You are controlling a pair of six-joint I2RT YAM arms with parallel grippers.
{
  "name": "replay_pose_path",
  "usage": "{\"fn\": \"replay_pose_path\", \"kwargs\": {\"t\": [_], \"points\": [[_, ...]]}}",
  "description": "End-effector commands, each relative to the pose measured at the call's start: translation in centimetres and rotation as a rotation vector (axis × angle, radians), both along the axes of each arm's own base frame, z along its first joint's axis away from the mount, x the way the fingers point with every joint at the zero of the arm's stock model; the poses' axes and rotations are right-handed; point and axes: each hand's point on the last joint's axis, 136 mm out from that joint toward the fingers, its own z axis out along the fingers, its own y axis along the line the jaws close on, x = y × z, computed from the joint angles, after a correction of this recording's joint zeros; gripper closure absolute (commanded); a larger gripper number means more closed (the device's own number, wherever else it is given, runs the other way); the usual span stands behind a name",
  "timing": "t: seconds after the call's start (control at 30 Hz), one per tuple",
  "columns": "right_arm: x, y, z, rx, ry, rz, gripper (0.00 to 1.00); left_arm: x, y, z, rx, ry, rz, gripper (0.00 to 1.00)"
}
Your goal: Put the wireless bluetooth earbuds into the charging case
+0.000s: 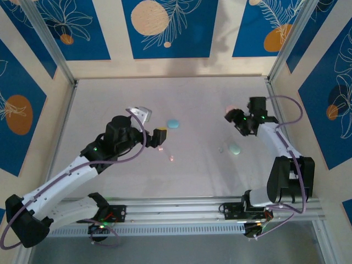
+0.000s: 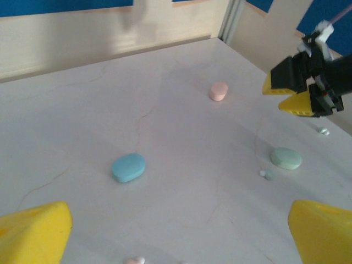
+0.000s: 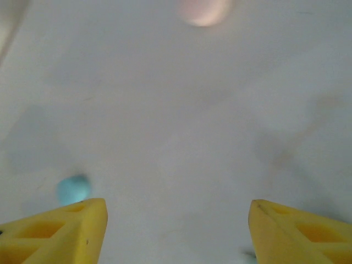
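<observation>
Three shut pebble-shaped charging cases lie on the table: a blue one (image 1: 174, 124) (image 2: 128, 167) (image 3: 72, 190), a pink one (image 1: 231, 110) (image 2: 218, 91) (image 3: 203, 10) and a pale teal one (image 1: 235, 148) (image 2: 286, 158). Tiny earbuds lie loose: a teal one (image 2: 268, 175) beside the pale teal case, another (image 2: 323, 131) farther right, and a pink one (image 2: 133, 260) (image 1: 171, 158) near my left gripper. My left gripper (image 1: 153, 125) (image 2: 179, 236) hangs open just left of the blue case, holding nothing. My right gripper (image 1: 235, 121) (image 3: 179, 231) is open and empty, just below the pink case.
The white table (image 1: 192, 170) is fenced by metal posts (image 1: 55, 55) and patterned blue walls. The right arm's yellow fingers (image 2: 297, 91) hover over the table's far right in the left wrist view. Open surface lies between the blue and pale teal cases.
</observation>
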Motion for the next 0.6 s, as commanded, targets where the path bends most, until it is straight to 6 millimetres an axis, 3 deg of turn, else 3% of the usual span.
{"fn": "replay_pose_path", "kwargs": {"t": [0.0,0.17,0.57], "points": [[-2.5,-0.8,-1.8,0.078,0.071,0.043,0.31,-0.3,-1.3,1.3,-0.04,-0.02,-0.075,0.0],[-2.9,-2.0,-2.8,0.095,0.108,0.071,0.32,-0.2,-1.7,1.2,-0.049,-0.003,-0.084,0.0],[-3.1,-1.8,-6.0,0.08,0.231,0.174,0.32,-0.3,-1.6,1.1,-0.041,0.012,-0.08,0.0]]}}
